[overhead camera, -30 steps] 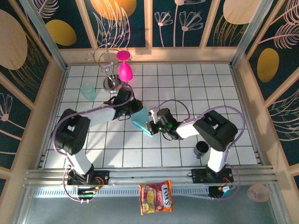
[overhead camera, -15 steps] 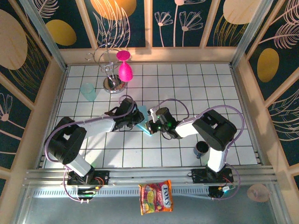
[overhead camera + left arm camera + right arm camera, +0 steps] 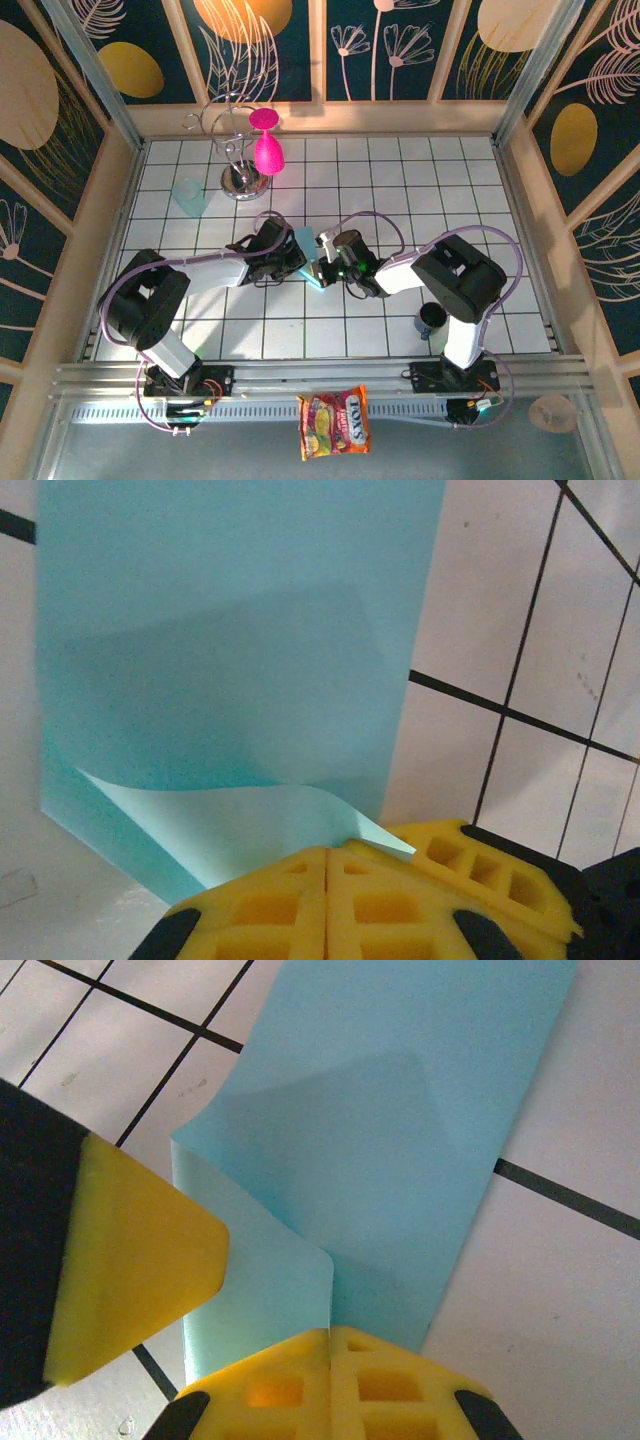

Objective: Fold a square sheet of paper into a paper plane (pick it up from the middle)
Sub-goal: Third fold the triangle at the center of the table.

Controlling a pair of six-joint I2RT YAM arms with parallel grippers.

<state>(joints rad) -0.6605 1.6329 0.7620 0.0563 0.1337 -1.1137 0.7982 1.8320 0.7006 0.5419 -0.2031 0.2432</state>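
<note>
I see my left pincer (image 3: 328,868) clenched on a curled edge of the square sheet of paper (image 3: 400,1110); right pincer (image 3: 330,1345) pinches it too, low over the table (image 3: 400,180).

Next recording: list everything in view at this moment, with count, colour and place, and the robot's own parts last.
sheet of paper: one, light blue, folded narrow, mid-table between the two grippers
plastic cup: one, translucent pale teal, far left of the table
goblet: one, pink, on the wire rack
wire rack: one, silver, far left, beside the plastic cup
dark cup: one, dark, near right, by the right arm
snack packet: one, red and yellow, on the ledge in front of the arm bases
table: one, white with dark grid lines
left gripper: one, yellow fingers, shut on the paper
right gripper: one, yellow fingers, shut on the paper
</note>
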